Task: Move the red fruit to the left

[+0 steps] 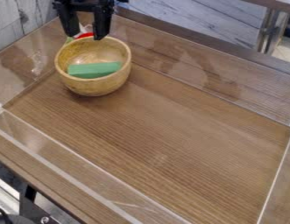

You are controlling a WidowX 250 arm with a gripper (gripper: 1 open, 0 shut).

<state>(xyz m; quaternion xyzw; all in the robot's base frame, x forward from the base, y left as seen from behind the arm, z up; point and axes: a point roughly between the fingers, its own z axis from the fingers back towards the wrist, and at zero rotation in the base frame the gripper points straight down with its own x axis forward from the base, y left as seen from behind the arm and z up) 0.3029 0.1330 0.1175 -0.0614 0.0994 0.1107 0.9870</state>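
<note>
Gripper (85, 29) hangs at the table's far left corner with its jaws spread wide around the red fruit (81, 36), not visibly clamping it. Fruit sits just behind the wooden bowl (93, 66), which holds a green block (95, 68).

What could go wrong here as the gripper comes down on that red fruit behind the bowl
The red fruit sits right behind the wooden bowl, so a finger of the open gripper might catch the bowl's rim and shove it.

The fruit is small and round, and mostly hidden by the bowl, so the closing jaws could squeeze it out and send it rolling.

It also lies near the tray's clear wall, leaving little room to go left.
</note>
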